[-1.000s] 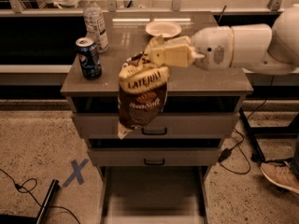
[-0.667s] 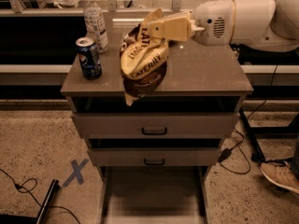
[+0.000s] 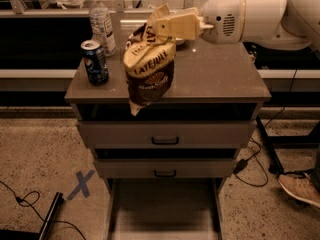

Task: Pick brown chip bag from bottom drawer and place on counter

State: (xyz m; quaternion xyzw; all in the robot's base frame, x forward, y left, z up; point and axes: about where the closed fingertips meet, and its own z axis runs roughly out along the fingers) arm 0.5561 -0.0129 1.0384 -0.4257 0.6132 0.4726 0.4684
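Reaching in from the right on a bulky white arm (image 3: 250, 16), the cream-coloured hand (image 3: 161, 26) is clenched on the upper end of the brown chip bag (image 3: 150, 71), a crinkly dark-brown packet with a pale yellow top and white lettering. The bag hangs upright below the hand, over the front left part of the counter (image 3: 215, 74), a glossy grey-brown slab on top of the drawer cabinet. One lower corner of the bag droops past the counter's front edge; whether its base rests on the slab cannot be told.

On the counter's left side stands a blue soda can (image 3: 95, 61), apart from the bag, and behind it, near the back left corner, a clear plastic water bottle (image 3: 102, 23) with a white cap. A small piece of a white plate (image 3: 179, 42) shows just behind the bag, under the hand.

Below the counter, the two upper grey-beige drawers, the top drawer (image 3: 210, 134) and the middle drawer (image 3: 200, 169), each carry a small dark handle. The bottom drawer (image 3: 162, 209), a wide shallow tray with a plain flat floor, is pulled out toward the camera.

On the speckled floor to the left lies a blue tape cross (image 3: 81, 184). Dark cables (image 3: 250, 164) trail beside the cabinet at right, and a shoe (image 3: 300, 189) shows near the right edge.
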